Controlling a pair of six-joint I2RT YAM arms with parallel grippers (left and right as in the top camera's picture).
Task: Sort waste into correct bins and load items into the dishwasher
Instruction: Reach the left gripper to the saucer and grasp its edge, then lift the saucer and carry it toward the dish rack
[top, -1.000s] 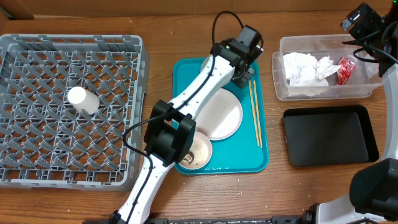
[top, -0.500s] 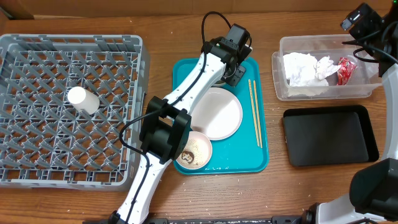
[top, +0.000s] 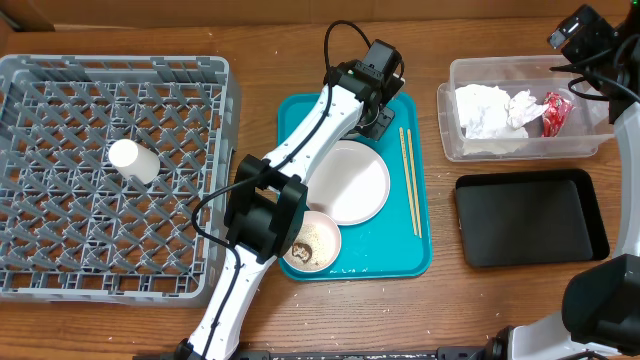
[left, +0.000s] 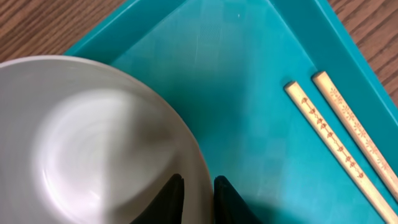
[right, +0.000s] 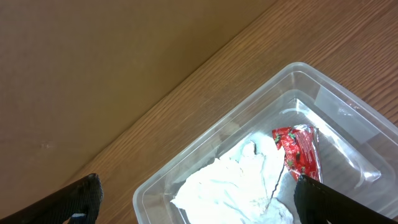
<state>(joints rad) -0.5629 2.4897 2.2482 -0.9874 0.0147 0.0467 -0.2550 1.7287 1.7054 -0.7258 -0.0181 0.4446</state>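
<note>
On the bench (top: 480, 310) we see the grey rack (top: 60, 230) at the left, the teal tray (top: 385, 250) in the middle, and the black tray (top: 530, 220) with the clear tub (top: 447, 120) at the right. The teal tray carries the plate (top: 355, 185), a near bowl (top: 335, 240) with scraps (top: 312, 245), and the far bowl (left: 81, 143), whose rim our left tool (left: 198, 180) clamps. Napkins (top: 488, 110) and a red wrapper (top: 556, 113) lie in the tub beneath our right tool (right: 196, 180), its fingers wide apart. The cup (top: 133, 160) lies in the rack, and the chopsticks (top: 410, 180) lie on the teal tray.

A teal tray (top: 392, 252) sits on the wooden table (top: 450, 312).
</note>
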